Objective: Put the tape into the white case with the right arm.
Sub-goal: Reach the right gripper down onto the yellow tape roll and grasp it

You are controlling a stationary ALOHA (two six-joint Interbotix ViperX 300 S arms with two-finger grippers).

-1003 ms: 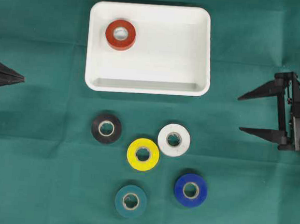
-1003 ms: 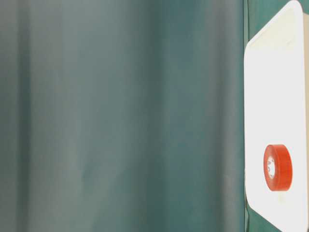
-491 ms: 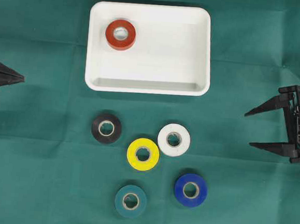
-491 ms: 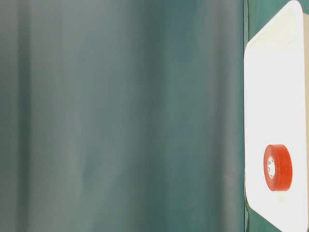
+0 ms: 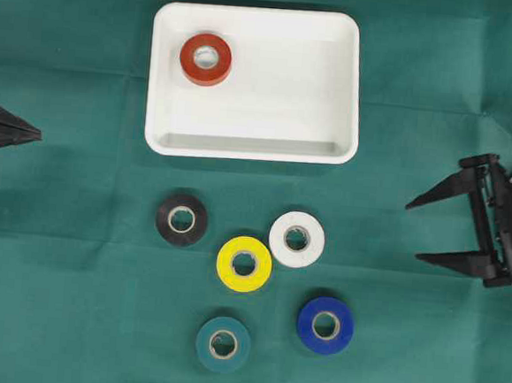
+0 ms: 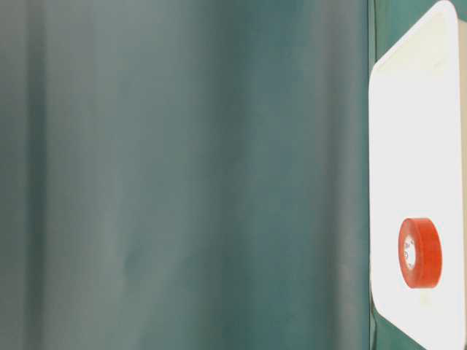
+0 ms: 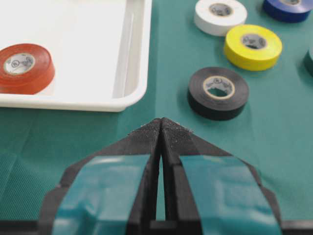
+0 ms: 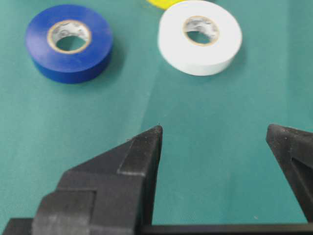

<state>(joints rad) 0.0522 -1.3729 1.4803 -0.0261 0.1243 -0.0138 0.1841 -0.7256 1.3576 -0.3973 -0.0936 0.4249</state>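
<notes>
The white case (image 5: 256, 83) sits toward the far edge of the green cloth (image 5: 70, 301), with one red tape (image 5: 205, 59) already lying flat in its far-left corner. Five rolls are still out on the cloth nearer the front edge: black tape (image 5: 181, 218), white tape (image 5: 297, 238), yellow tape (image 5: 243, 263), blue tape (image 5: 325, 324) and teal tape (image 5: 223, 343), all flat and apart from one another.

Over the last second the right gripper (image 5: 423, 230) has shifted at the right edge of the cloth, drifting toward the front edge and then edging back in toward the rolls. That reads as the start of a reach for the next roll; the white and blue tapes lie closest ahead of it.

Its jaws stand wide apart, holding and touching nothing. The left gripper (image 7: 161, 128) rests at the left edge, jaws pressed together and empty.
</notes>
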